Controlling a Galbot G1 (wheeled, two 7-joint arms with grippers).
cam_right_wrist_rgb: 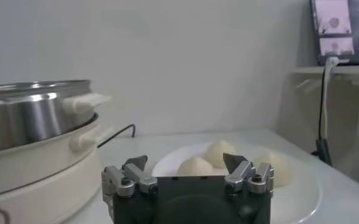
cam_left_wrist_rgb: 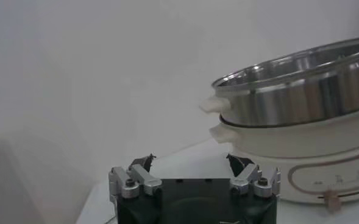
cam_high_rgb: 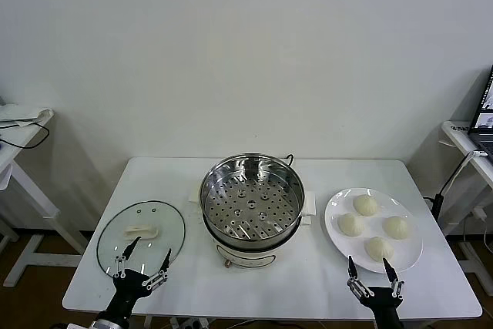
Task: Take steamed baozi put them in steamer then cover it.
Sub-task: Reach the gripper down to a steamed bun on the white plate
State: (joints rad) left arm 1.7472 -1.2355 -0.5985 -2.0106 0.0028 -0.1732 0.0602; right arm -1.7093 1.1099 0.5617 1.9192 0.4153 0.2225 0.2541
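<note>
One white rectangular table (cam_high_rgb: 308, 283) with a smooth matte top carried everything, and both claws hovered well above its near edge. One steamer (cam_high_rgb: 252, 198), a large round pot of shiny stainless steel on a cream-white base, stood between the two claws and farther back from them; its single tray was flat metal pierced with many small round holes, and no bun lay on it. One cover (cam_high_rgb: 141, 235), a round disc of clear glass with a thin metal rim and one cream-white oblong handle, lay flat on the table just ahead of the left gripper (cam_high_rgb: 142, 260), whose two dark fingers were spread wide with nothing between them, their tips well inside the cover's near rim in the head view, though held above it, not touching. One flat white plate (cam_high_rgb: 339, 204), round and glossy, lay directly ahead of the right gripper (cam_high_rgb: 367, 266), whose two fingers were likewise spread wide and empty, pointing at the plate's near rim. On that plate sat four steamed baozi (cam_high_rgb: 379, 248), smooth cream-white domes set in a loose diamond, apart from one another, the nearest just beyond the right claw's fingertips.
</note>
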